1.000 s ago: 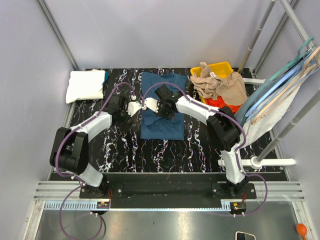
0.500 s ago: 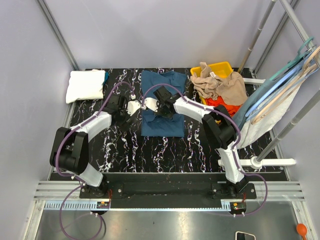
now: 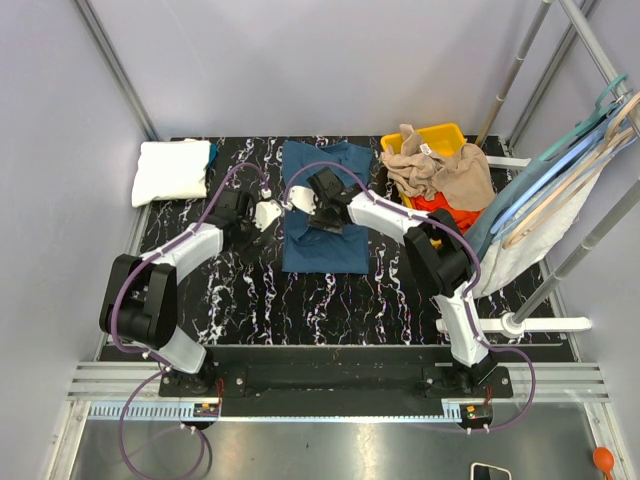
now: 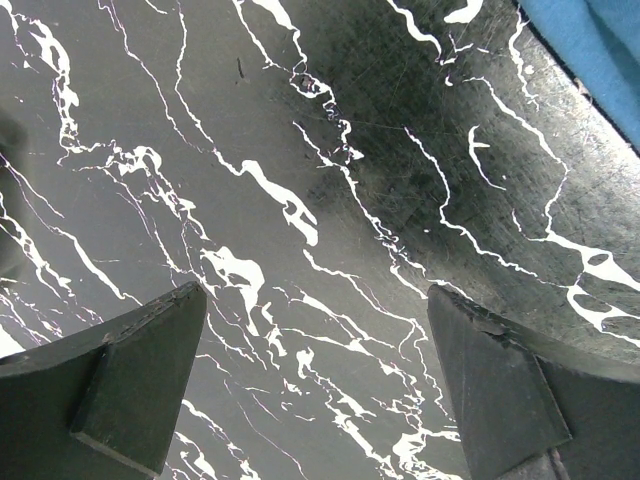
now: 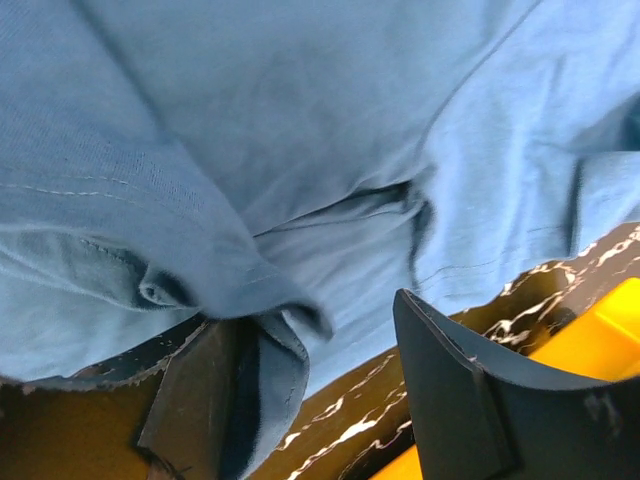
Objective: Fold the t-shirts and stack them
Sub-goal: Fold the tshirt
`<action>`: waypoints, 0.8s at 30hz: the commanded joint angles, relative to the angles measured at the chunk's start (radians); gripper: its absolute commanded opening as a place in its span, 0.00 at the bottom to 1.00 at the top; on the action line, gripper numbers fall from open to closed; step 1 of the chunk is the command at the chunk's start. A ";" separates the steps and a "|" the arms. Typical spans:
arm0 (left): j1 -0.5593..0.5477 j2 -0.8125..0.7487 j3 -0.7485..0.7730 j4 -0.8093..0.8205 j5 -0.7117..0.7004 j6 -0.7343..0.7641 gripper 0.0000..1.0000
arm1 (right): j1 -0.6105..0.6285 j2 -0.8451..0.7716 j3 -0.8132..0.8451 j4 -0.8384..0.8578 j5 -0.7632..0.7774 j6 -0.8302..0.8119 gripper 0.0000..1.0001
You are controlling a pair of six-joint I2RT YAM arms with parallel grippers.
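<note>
The dark teal-blue t-shirt (image 3: 322, 255) lies partly folded in the middle of the black marbled table (image 3: 400, 300). My right gripper (image 3: 312, 212) hovers over its middle. In the right wrist view the jaws of the right gripper (image 5: 320, 350) stand apart, open, and a fold of the teal shirt (image 5: 300, 130) drapes against the left finger without being pinched. My left gripper (image 3: 268, 214) is open just left of the shirt. In the left wrist view the left gripper (image 4: 315, 330) has only bare table between its fingers. A folded white t-shirt (image 3: 172, 170) lies at the far left.
A yellow bin (image 3: 447, 134) at the back right holds a tan t-shirt (image 3: 440, 170) over a red-orange one (image 3: 440, 207). Pale blue and beige hangers (image 3: 560, 180) hang on the rack at the right. The bin's edge (image 5: 590, 340) shows near the right fingers.
My right gripper has opened from shut and let go of the teal shirt, shifting slightly toward the back. The left arm has stayed still.
</note>
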 commanded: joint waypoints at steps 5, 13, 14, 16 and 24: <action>0.001 -0.036 -0.007 0.042 0.023 0.003 0.99 | -0.020 0.029 0.094 0.052 0.053 -0.031 0.67; 0.001 -0.038 0.001 0.044 0.023 -0.001 0.99 | -0.046 0.034 0.146 0.055 0.079 -0.049 0.68; 0.001 -0.038 0.002 0.044 0.023 -0.001 0.99 | -0.053 0.039 0.161 0.057 0.093 -0.052 0.68; 0.001 -0.036 0.004 0.048 0.023 -0.003 0.99 | -0.061 0.042 0.173 0.063 0.105 -0.057 0.68; 0.001 -0.023 0.067 0.013 0.108 -0.052 0.99 | -0.075 -0.064 0.099 0.055 0.102 0.015 0.77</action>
